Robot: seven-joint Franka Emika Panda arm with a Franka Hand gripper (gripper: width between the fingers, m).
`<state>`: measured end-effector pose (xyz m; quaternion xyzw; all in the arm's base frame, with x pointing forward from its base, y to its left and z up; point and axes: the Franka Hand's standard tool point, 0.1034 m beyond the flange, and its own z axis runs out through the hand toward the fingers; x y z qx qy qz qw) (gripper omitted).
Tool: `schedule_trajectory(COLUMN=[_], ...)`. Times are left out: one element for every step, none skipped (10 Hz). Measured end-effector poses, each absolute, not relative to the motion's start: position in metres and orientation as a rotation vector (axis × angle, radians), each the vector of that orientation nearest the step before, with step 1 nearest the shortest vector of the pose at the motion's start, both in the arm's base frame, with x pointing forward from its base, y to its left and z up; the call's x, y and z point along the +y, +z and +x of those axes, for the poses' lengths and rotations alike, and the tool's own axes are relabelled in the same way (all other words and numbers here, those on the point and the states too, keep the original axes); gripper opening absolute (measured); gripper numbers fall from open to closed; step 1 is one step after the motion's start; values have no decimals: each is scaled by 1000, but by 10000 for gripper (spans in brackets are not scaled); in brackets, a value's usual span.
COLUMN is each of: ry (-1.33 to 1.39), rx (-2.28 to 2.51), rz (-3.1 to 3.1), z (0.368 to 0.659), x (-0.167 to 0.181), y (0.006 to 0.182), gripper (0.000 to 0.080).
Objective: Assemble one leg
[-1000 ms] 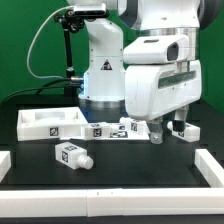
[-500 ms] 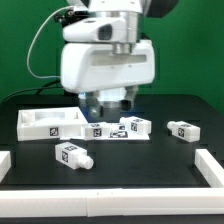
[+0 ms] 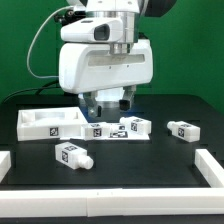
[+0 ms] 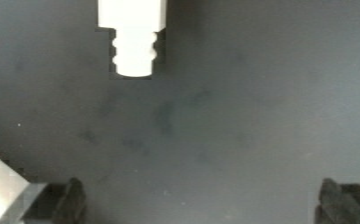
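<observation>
Gripper [image 3: 108,102] hovering over table [image 3: 150,165], jaws spreading wide, empty. Leg [image 4: 134,40] lying flat, peg end showing. Tags carrying no legible writing.

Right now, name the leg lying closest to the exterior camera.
The leg alone at the exterior view's front left, before the tray-like panel; the other legs lie farther back.
</observation>
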<state>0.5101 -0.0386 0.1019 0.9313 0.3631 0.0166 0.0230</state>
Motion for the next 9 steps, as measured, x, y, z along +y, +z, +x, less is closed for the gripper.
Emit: schedule_trajectory(ry=[37,35,3,26,22,22,20,13,-30], rx=[1046,910,727,774,776,780,780,783,786], rz=[2906,2940,2991,2980,2982,2981,2981,2982,2992], z=[493,479,471,469,469,470,470,468,453], x=[-63,-88,-103,-109,-107,-106,-106,-108,-120], y=[109,121,124,122,121,121,121,118,107], gripper=[650,650,650,650,650,650,650,650,650])
